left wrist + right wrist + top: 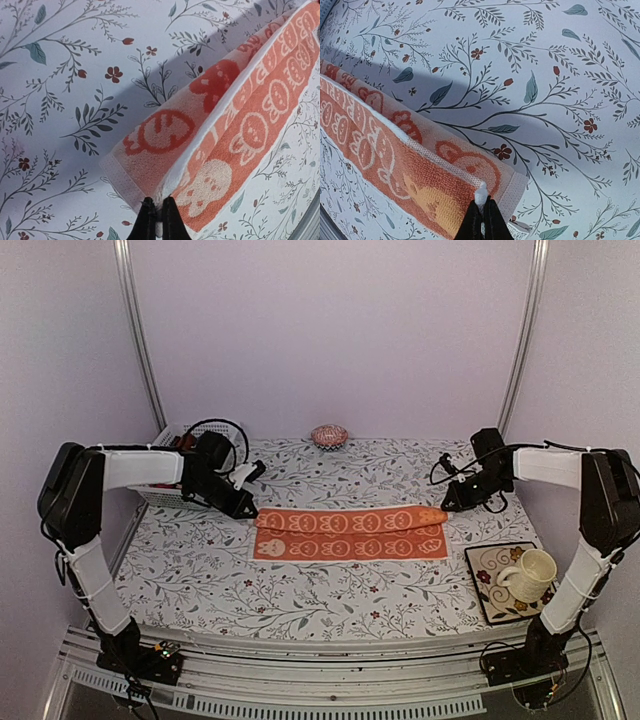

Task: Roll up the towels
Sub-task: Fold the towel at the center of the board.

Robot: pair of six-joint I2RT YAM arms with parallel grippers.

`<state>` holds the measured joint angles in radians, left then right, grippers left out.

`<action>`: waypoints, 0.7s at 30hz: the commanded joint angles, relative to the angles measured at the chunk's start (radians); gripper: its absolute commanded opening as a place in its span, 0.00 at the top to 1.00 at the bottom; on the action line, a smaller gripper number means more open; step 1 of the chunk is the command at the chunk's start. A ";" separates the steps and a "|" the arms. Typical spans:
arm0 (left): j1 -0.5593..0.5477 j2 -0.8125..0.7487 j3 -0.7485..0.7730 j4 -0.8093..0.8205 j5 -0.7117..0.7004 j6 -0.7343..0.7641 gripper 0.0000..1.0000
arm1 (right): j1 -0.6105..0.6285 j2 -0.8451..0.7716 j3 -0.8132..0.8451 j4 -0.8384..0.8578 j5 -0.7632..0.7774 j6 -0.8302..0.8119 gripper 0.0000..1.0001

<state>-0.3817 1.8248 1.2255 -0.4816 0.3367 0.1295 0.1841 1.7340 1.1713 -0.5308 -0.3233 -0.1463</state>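
We see the floral table (200, 570) with the orange towel (350, 533) stretched across its middle, folded lengthwise. Our left gripper (156, 214) has its jaws nearly together, pinching the upper layer's corner at the towel's left end. Our right gripper (481, 214) pinches the white-edged corner at the right end just as tightly.

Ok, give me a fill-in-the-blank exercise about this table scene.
The left end effector and right end effector each pinch the ___ patterned cloth towel.
The cream ceramic mug stands on a square patterned plate by the ___ arm.
The white plastic basket sits beside the ___ arm.
Missing words: orange; right; left.
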 commanded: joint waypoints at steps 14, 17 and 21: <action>-0.005 -0.108 -0.216 0.269 0.069 0.022 1.00 | 0.028 -0.206 -0.316 0.356 -0.026 -0.088 0.90; -0.005 -0.137 -0.280 0.379 0.060 0.041 1.00 | 0.028 -0.227 -0.352 0.402 -0.034 -0.116 0.89; -0.004 -0.134 -0.321 0.447 0.045 0.079 1.00 | 0.034 -0.264 -0.405 0.449 -0.033 -0.169 0.89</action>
<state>-0.3817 1.7088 0.9360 -0.1738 0.3859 0.1581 0.2092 1.5158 0.8154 -0.1894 -0.3401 -0.2478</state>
